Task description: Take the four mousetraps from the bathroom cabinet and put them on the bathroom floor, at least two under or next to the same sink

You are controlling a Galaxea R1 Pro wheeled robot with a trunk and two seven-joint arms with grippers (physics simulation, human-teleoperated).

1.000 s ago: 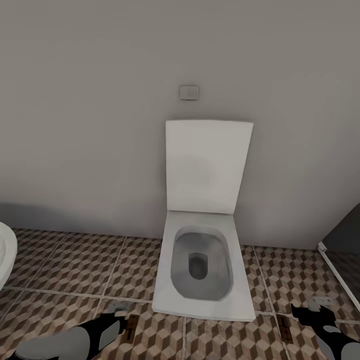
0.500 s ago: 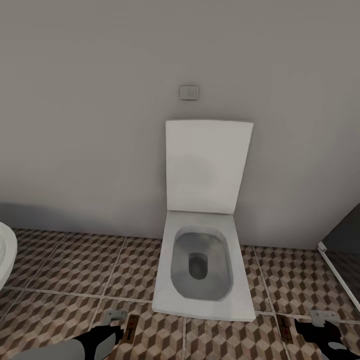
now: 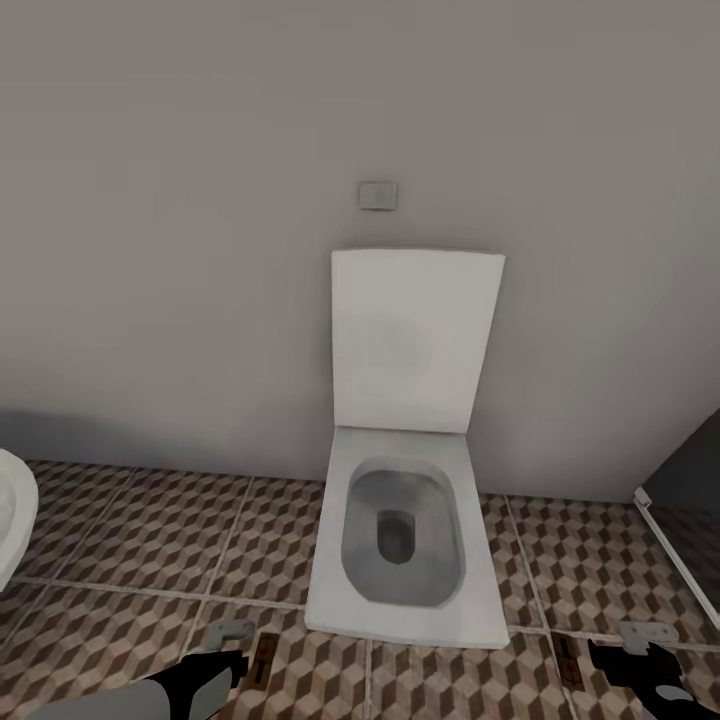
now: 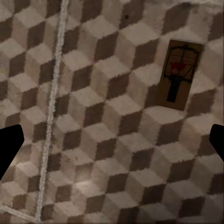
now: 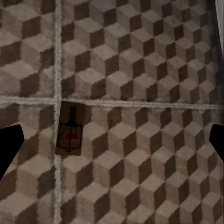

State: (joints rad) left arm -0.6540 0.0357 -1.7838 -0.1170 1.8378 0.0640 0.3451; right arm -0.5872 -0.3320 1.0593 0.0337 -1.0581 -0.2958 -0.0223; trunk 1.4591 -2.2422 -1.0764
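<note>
Two mousetraps lie flat on the bathroom floor (image 3: 150, 540), one on each side of the toilet's front. The left mousetrap (image 3: 263, 658) also appears in the left wrist view (image 4: 179, 74), off to one side of my open left gripper (image 4: 112, 142). The right mousetrap (image 3: 567, 661) shows in the right wrist view (image 5: 71, 128), lying across a grout line beside my open right gripper (image 5: 112, 140). Both grippers hang above the tiles with nothing between their fingers. In the head view the left gripper (image 3: 225, 650) and right gripper (image 3: 640, 650) sit at the lower edge. The sink is partly in view at the left edge; the cabinet is out of view.
A white toilet (image 3: 400, 540) with its lid raised stands against the grey wall, between the two traps. The white rounded sink (image 3: 12, 515) juts in at the left edge. A dark panel with a white frame (image 3: 690, 480) stands at the right.
Both grippers have drawn back toward the lower edge of the head view, away from the traps. The traps stay on the floor. The head camera has tilted slightly.
</note>
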